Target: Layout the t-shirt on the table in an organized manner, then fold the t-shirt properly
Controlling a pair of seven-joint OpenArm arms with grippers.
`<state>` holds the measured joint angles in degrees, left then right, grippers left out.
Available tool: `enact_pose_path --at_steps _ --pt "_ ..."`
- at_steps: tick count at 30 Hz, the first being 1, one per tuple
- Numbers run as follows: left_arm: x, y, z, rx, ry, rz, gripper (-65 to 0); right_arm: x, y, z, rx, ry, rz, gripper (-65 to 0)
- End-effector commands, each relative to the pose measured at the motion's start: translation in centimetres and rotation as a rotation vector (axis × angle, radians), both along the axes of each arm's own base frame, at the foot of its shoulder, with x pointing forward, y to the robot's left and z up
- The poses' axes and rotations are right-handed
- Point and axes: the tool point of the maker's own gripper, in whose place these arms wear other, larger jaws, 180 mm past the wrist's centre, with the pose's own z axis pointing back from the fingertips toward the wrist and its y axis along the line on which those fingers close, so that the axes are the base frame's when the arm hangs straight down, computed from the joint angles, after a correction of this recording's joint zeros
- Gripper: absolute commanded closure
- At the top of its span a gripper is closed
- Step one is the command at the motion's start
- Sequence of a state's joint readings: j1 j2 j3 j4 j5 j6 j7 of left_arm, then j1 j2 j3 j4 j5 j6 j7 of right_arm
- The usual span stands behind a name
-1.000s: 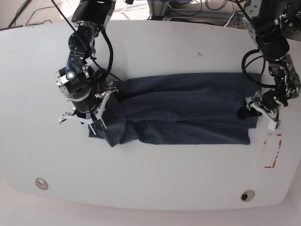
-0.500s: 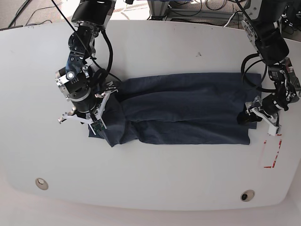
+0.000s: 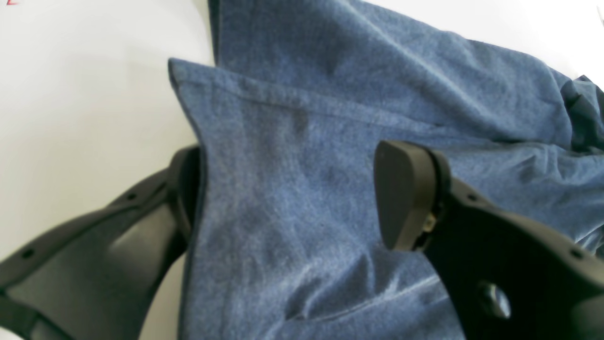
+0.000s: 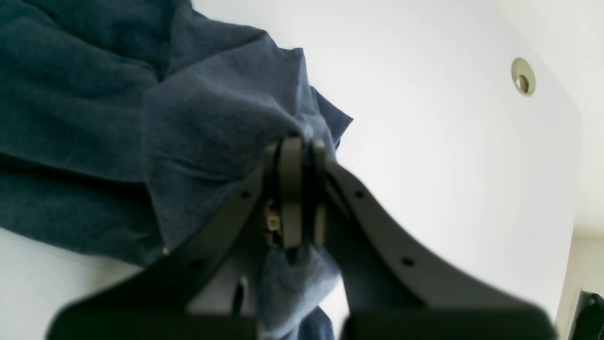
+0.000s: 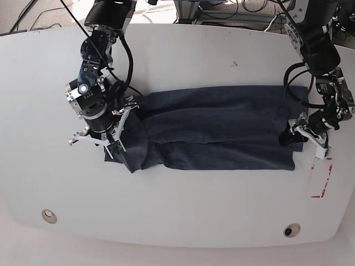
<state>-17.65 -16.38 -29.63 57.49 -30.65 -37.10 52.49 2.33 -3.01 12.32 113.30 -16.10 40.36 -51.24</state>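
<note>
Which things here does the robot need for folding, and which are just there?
Needed for the job:
- t-shirt
- table
- right gripper, shut on the t-shirt
- left gripper, open around the t-shirt's edge

Just there:
- red rectangle outline
- two grommet holes

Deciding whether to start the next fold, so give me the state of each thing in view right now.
t-shirt: lying on the table in a long folded band, bunched at the right gripper's end.
right gripper: shut on the t-shirt's edge.
left gripper: open, jaws straddling the hem corner.
</note>
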Motion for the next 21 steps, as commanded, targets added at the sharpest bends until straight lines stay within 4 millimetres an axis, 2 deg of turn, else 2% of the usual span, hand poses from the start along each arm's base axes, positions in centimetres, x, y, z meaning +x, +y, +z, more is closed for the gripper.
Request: enact_pose_path --at_steps 1,15,17,21 --pt "1.42 0.66 2.14 0.007 -0.07 0.009 -46.0 0.78 0.21 1.59 0.012 -0.059 0.006 0.0" --pt "1.43 0.59 2.12 0.005 -0.07 0.008 -45.4 0.78 0.21 1.59 0.012 -0.059 0.006 0.0" --pt "1.43 0.59 2.12 0.005 -0.07 0.008 -42.5 0.78 0.21 1.59 0.012 -0.059 0.006 0.0" --pt "1.43 0.59 2.12 0.005 -0.07 0.008 -31.1 0.77 0.21 1.54 0.013 -0.057 0.006 0.0"
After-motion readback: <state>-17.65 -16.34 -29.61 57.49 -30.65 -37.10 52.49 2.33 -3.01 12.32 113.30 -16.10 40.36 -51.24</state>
